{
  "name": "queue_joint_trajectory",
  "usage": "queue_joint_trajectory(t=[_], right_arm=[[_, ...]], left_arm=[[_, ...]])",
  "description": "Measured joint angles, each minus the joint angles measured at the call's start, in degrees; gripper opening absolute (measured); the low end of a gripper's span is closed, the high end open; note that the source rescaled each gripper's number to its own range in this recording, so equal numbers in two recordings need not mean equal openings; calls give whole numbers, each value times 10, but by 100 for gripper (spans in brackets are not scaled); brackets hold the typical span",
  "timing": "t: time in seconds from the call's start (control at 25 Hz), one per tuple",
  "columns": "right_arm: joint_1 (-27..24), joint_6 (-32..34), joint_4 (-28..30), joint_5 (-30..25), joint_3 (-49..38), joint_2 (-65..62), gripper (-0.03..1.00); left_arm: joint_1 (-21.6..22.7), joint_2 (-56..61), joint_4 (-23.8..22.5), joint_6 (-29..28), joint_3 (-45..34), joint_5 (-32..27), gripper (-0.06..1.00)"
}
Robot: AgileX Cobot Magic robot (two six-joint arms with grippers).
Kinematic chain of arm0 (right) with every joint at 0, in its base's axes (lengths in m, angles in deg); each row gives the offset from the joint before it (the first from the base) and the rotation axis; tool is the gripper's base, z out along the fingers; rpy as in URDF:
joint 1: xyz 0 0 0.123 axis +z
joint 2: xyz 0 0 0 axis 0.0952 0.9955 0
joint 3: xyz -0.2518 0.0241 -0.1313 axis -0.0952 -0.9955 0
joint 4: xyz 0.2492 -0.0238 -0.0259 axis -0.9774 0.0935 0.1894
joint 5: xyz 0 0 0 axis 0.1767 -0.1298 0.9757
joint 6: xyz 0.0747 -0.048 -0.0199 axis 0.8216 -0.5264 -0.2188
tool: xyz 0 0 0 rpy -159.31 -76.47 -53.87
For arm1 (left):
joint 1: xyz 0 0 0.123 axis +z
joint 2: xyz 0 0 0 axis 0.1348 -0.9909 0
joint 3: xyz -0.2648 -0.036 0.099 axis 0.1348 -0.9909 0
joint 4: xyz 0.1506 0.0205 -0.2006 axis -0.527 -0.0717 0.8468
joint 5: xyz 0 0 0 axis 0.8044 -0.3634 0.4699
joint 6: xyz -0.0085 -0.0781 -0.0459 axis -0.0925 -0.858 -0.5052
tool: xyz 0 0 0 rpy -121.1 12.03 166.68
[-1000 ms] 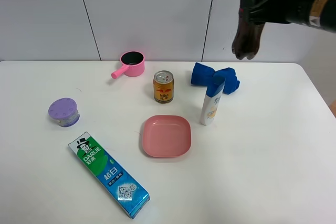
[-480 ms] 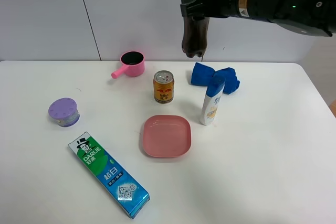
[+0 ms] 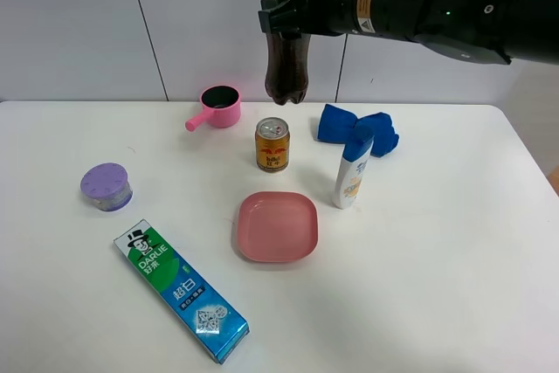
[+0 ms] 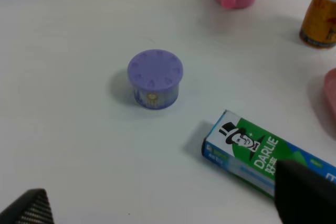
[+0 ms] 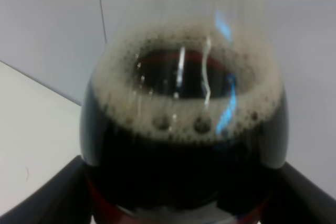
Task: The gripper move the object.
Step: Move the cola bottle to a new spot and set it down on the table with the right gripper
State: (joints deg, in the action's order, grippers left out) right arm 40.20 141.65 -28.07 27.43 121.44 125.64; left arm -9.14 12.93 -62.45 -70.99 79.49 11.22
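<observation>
The cola bottle (image 3: 286, 58), clear plastic with dark drink and a red label, hangs upright in the air above the back of the table, over the gap between the pink cup and the can. My right gripper (image 3: 281, 8) is shut on it at the label, its thick dark arm reaching in from the right. In the right wrist view the bottle (image 5: 184, 140) fills the frame, foam ring showing, between two black fingers (image 5: 47, 198). The cap is out of view. My left gripper (image 4: 163, 219) shows only two dark finger tips set wide apart, empty, short of the toothpaste box.
On the white table (image 3: 437, 286): a pink cup with handle (image 3: 217, 107), a gold-red can (image 3: 272, 143), a blue cloth (image 3: 356, 128), a white-blue squeeze bottle (image 3: 352, 168), a pink plate (image 3: 277, 226), a purple round jar (image 3: 106, 186) and a toothpaste box (image 3: 180, 293).
My right gripper has carried the cola bottle leftward through the air, from the far right to above the can and pink cup. Nothing on the table moved.
</observation>
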Motion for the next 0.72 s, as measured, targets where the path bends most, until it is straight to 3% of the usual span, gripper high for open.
queue_joint_trajectory(t=[0.44, 0.52, 0.72], right_arm=[[27, -22, 3, 20, 0, 0, 0], [38, -76, -43, 41, 0, 0, 0], [62, -290, -253, 72, 6, 8, 0]], left_arm=[[0, 0, 0, 0, 0, 0, 100], [0, 0, 0, 0, 0, 0, 100], [0, 0, 0, 0, 0, 0, 100]])
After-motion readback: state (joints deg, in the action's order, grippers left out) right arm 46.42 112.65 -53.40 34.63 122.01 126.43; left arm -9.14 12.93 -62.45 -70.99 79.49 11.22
